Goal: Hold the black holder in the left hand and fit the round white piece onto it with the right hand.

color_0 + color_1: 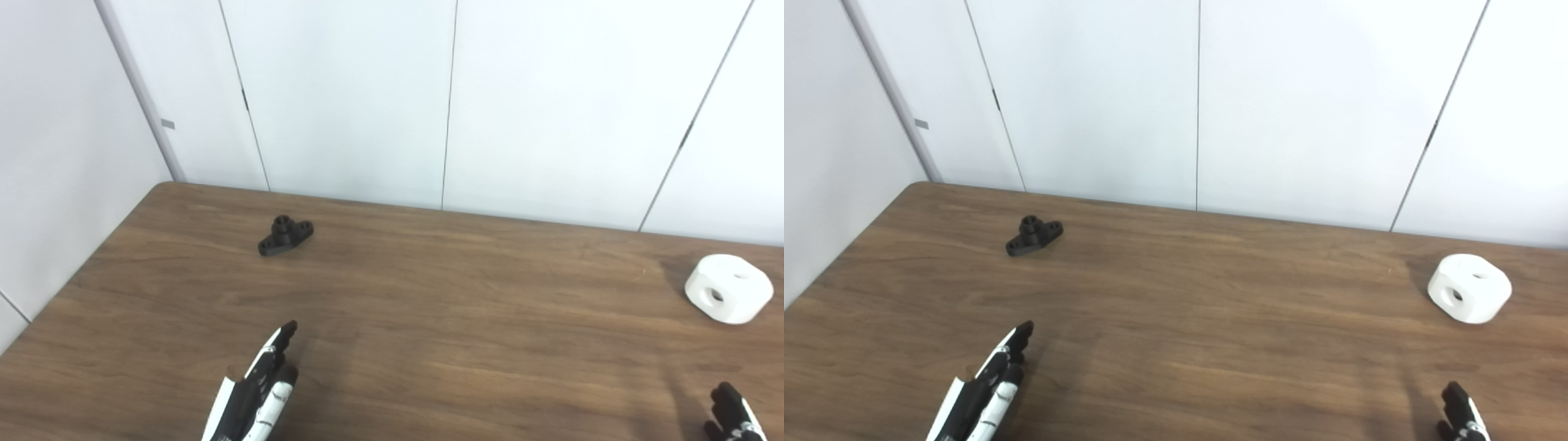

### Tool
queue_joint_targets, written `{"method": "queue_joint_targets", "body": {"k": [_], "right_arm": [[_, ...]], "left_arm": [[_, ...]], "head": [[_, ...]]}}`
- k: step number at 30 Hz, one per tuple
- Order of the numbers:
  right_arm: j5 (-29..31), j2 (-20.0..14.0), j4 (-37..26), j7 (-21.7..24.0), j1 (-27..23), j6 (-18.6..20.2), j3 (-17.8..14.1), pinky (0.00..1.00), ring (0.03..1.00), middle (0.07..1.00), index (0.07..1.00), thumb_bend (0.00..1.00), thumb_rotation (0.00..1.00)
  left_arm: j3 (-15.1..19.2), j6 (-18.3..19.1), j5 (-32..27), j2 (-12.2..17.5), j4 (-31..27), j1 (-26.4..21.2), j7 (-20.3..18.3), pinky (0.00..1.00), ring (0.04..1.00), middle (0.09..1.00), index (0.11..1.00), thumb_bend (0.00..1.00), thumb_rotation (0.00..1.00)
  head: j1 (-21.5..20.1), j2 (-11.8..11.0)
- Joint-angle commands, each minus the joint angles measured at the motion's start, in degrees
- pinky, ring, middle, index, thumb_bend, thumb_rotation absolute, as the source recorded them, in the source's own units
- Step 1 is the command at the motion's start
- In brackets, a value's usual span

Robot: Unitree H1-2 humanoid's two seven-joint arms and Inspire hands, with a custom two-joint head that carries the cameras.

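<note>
A small black holder (285, 235) with a raised round socket and two flanges lies on the brown wooden table (429, 306), far left of centre. A round white piece (728, 288) with holes in its top and side rests near the table's right edge. My left hand (257, 389) comes in at the bottom left, fingers straight and pointing toward the holder, well short of it and holding nothing. Only the fingertips of my right hand (735, 416) show at the bottom right corner, below the white piece and apart from it.
White wall panels (392, 104) stand right behind the table's far edge and along its left side. The table's rounded back left corner (162, 187) lies close to the holder.
</note>
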Motion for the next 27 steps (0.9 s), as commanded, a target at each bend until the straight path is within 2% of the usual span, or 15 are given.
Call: {"method": "queue_joint_targets", "body": {"k": [1, 3, 5, 8, 10, 11, 14, 17, 23, 27], "right_arm": [[-0.4, 0.6, -0.4, 0.0, 0.4, -1.9, -0.3, 1.00, 0.983, 0.958, 0.926, 0.57, 0.98], [-0.7, 0.8, -0.5, -0.2, 0.4, -1.7, -0.3, 1.00, 0.980, 0.953, 0.915, 0.57, 0.98], [-1.2, 1.0, -0.3, -0.4, 0.4, -1.9, -0.3, 1.00, 0.972, 0.948, 0.908, 0.57, 0.98], [-2.1, 1.3, 0.3, -0.7, 0.1, -2.3, -0.3, 0.98, 0.959, 0.941, 0.907, 0.56, 0.98], [-2.2, 1.5, 0.5, -0.7, 0.0, -2.3, -0.2, 0.99, 0.962, 0.943, 0.909, 0.57, 0.97], [-2.1, 1.5, 0.7, -0.7, -0.1, -2.5, -0.2, 1.00, 0.963, 0.944, 0.909, 0.58, 0.97], [-2.4, 1.6, 0.7, -0.8, -0.1, -2.2, 0.0, 1.00, 0.962, 0.944, 0.913, 0.61, 0.97], [-3.1, 1.7, 0.5, -1.3, -0.2, -2.0, 0.1, 0.96, 0.952, 0.940, 0.907, 0.60, 0.96], [-3.7, 1.7, 1.1, -1.5, -0.5, -2.3, 0.1, 0.94, 0.946, 0.936, 0.901, 0.62, 0.94], [-4.1, 1.6, 1.8, -1.5, -0.8, -3.1, 0.1, 0.91, 0.935, 0.935, 0.905, 0.60, 0.94]], "left_arm": [[-0.3, -0.8, 1.8, -1.2, -1.7, 0.6, 0.6, 1.00, 0.995, 0.984, 0.962, 0.59, 0.61], [-0.1, 1.0, 3.8, -1.3, -3.2, 0.5, 1.2, 0.97, 0.985, 0.976, 0.952, 0.60, 0.54], [0.5, 4.2, 6.4, -1.4, -5.6, -0.2, 2.0, 0.93, 0.965, 0.956, 0.931, 0.66, 0.49], [2.0, 8.4, 10.5, -0.3, -8.7, -3.2, 3.0, 0.85, 0.922, 0.928, 0.896, 0.73, 0.36], [2.9, 11.1, 13.9, 0.8, -10.3, -5.6, 3.3, 0.91, 0.937, 0.926, 0.888, 0.77, 0.28], [3.4, 12.9, 17.4, 1.9, -11.1, -7.1, 3.3, 0.92, 0.937, 0.920, 0.879, 0.78, 0.27], [5.0, 17.0, 24.3, 4.6, -12.5, -11.1, 2.6, 0.94, 0.936, 0.913, 0.865, 0.81, 0.24], [5.8, 19.9, 28.7, 7.4, -12.5, -14.7, 1.3, 0.93, 0.938, 0.908, 0.852, 0.85, 0.26], [7.2, 24.9, 29.4, 10.2, -10.0, -20.2, -1.0, 0.93, 0.949, 0.918, 0.850, 0.84, 0.31], [7.6, 25.5, 29.3, 11.8, -7.4, -22.4, -1.6, 0.91, 0.942, 0.918, 0.837, 0.83, 0.31]], "head": [[0.0, 0.1], [-0.4, 0.0], [-0.7, 0.1], [-1.0, 0.1], [-1.1, 0.1], [-1.1, 0.1], [-1.4, 0.0], [-1.3, 0.0], [-1.4, -0.3], [-1.5, -0.4]]}}
